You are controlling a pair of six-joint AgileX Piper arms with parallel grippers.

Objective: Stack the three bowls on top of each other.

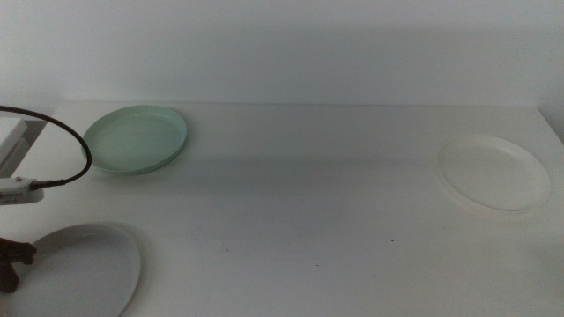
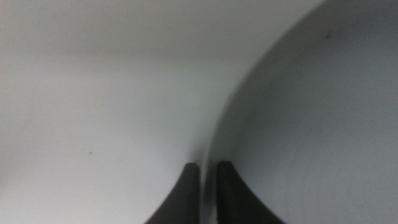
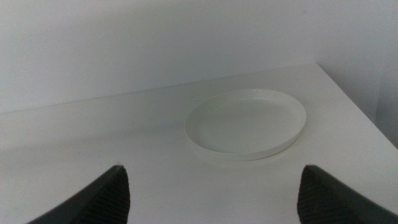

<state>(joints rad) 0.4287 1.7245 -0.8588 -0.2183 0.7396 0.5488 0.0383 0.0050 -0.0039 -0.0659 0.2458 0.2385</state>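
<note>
The grey bowl (image 1: 88, 273) lies at the front left of the table. My left gripper (image 1: 11, 261) is at its left edge; in the left wrist view it (image 2: 208, 177) is shut on the rim of the grey bowl (image 2: 311, 137), one jaw inside and one outside. The mint green bowl (image 1: 139, 138) lies at the back left. The white bowl (image 1: 493, 172) lies at the right. My right gripper (image 3: 214, 199) is out of the middle view; it is open and empty, hanging back from the white bowl (image 3: 245, 122).
A black cable (image 1: 84, 150) loops over the table's left edge beside the mint green bowl, with a white part of the arm (image 1: 18, 187) below it. The table's right edge (image 3: 354, 106) runs close past the white bowl. A white wall stands behind.
</note>
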